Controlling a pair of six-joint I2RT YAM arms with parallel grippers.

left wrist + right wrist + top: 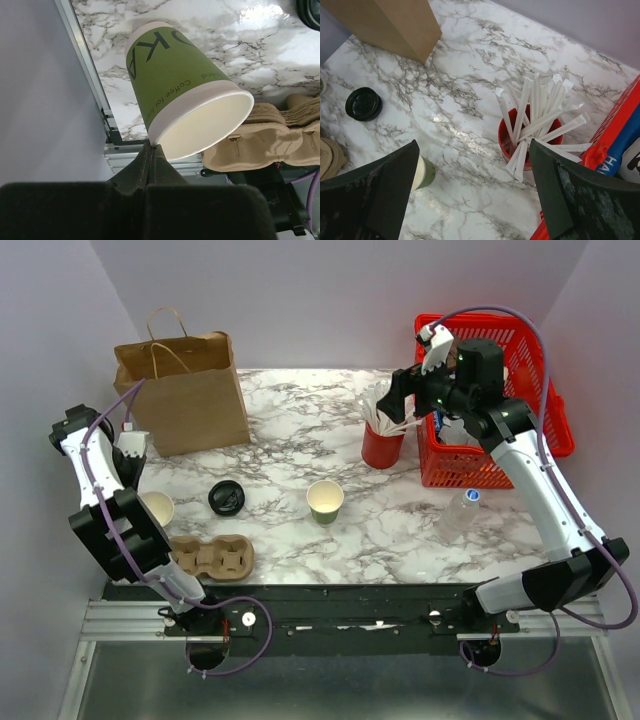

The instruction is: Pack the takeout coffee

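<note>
An olive-green paper cup (pixel 325 501) with a pale rim stands open and lidless at the table's middle. Part of it shows behind the left finger in the right wrist view (pixel 425 172). The round black lid (pixel 226 498) lies on the table to its left, and also shows in the right wrist view (pixel 363 103). My left gripper (pixel 145 488) is shut on the rim of a second olive-green cup (pixel 185 95), empty with black lettering, at the left edge (pixel 157 508); the fingertips (pixel 152 147) pinch its wall. My right gripper (pixel 392 405) is open and empty above the red cup; it also shows in its own view (pixel 475 195).
A brown paper bag (pixel 185 390) stands at the back left. A cardboard cup carrier (pixel 210 557) lies at the front left, beside the held cup (pixel 270 142). A red cup of white sticks (pixel 383 440) stands next to a red basket (pixel 545 430). A water bottle (pixel 462 512) stands at the right.
</note>
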